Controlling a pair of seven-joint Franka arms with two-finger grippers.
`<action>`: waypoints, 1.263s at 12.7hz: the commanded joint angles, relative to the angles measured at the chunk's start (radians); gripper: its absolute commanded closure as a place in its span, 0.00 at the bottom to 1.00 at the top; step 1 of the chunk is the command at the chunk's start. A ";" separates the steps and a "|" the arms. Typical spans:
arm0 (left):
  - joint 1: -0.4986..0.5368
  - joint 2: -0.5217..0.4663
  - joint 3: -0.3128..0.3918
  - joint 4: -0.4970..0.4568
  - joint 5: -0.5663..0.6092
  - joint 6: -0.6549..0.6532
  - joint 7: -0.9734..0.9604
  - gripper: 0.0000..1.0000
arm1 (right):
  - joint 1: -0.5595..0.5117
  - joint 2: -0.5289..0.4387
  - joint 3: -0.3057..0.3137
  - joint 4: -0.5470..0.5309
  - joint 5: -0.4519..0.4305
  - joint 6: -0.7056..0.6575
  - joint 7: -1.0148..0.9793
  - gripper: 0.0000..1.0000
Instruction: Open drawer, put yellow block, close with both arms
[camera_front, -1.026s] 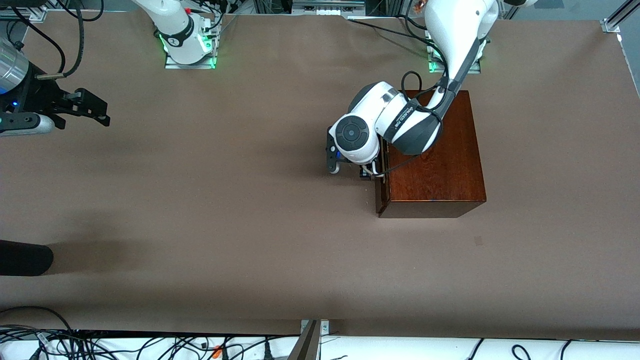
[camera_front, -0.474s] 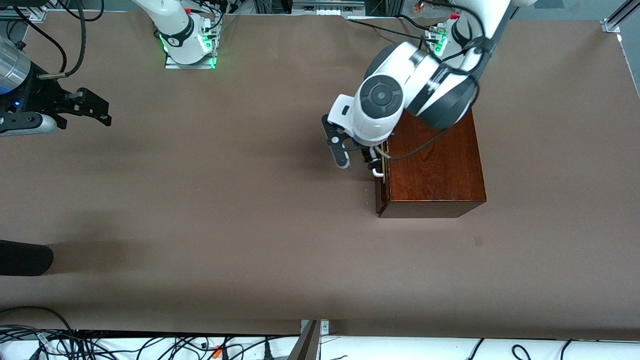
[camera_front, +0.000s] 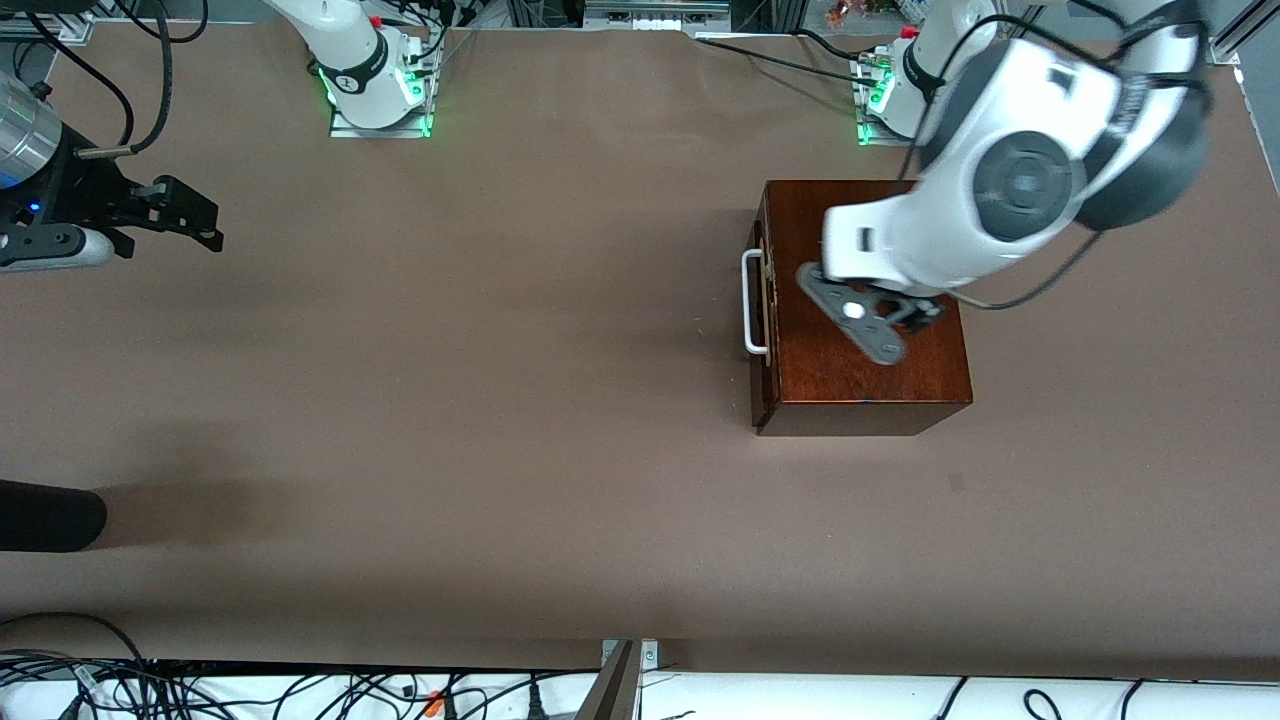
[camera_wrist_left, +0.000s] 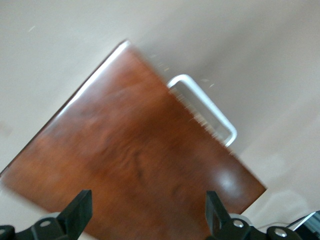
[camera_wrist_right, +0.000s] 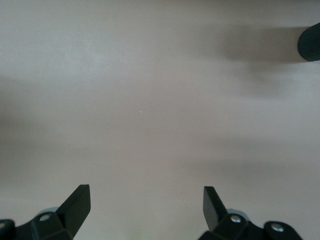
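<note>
The dark mahogany box (camera_front: 870, 370) stands toward the left arm's end of the table. Its drawer (camera_front: 762, 385) is pushed in, and the white bar handle (camera_front: 752, 302) faces the right arm's end. My left gripper (camera_front: 893, 326) hangs in the air over the box top, open and empty. In the left wrist view the box top (camera_wrist_left: 140, 155) and the handle (camera_wrist_left: 205, 107) lie below the left gripper (camera_wrist_left: 147, 212). My right gripper (camera_front: 200, 225) waits at the right arm's end, open and empty over bare table (camera_wrist_right: 145, 210). The yellow block is out of view.
A black rounded object (camera_front: 50, 515) juts in at the table edge at the right arm's end and also shows in the right wrist view (camera_wrist_right: 310, 42). Cables lie along the table's near edge (camera_front: 300, 690). The brown table (camera_front: 450, 350) is bare between the arms.
My left arm has risen from the drawer handle and swung over the box top, uncovering the handle. The drawer stays pushed in. The right arm has not moved.
</note>
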 joint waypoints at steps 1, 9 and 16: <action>0.053 -0.030 -0.013 0.027 0.076 -0.069 -0.026 0.00 | -0.011 -0.001 0.011 0.012 -0.004 -0.032 0.015 0.00; 0.205 -0.392 0.097 -0.327 0.032 0.259 -0.167 0.00 | -0.011 0.001 0.010 0.012 -0.004 -0.035 0.004 0.00; 0.225 -0.383 0.094 -0.308 0.047 0.148 -0.382 0.00 | -0.012 0.001 0.008 0.012 -0.004 -0.037 0.001 0.00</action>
